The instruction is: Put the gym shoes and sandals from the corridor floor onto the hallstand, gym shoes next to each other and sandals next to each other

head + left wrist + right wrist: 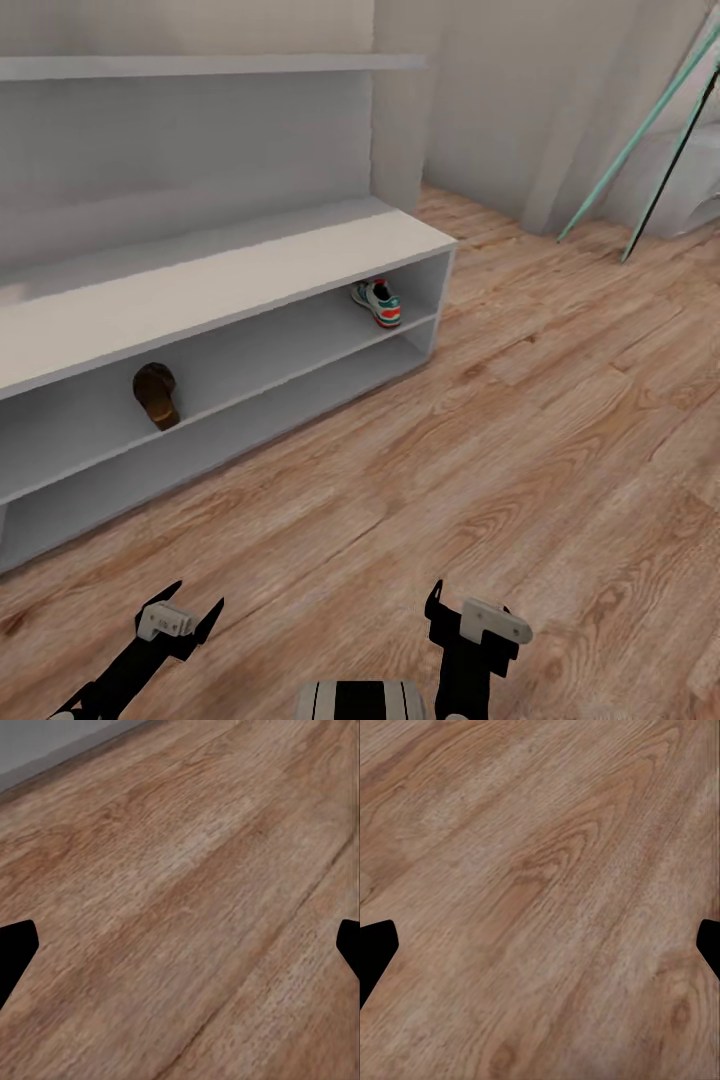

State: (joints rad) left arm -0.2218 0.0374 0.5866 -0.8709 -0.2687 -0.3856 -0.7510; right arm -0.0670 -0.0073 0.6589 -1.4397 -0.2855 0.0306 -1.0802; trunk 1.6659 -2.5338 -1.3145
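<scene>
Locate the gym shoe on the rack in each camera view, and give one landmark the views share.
Head view: the gym shoe sits at the right end of the hallstand's upper open shelf, right of centre in the picture.
Left wrist view: not in it.
Right wrist view: not in it.
Shared landmark: the wood-grain corridor floor.

home corridor: shoe rack [215, 275], wood plank floor [560, 400].
</scene>
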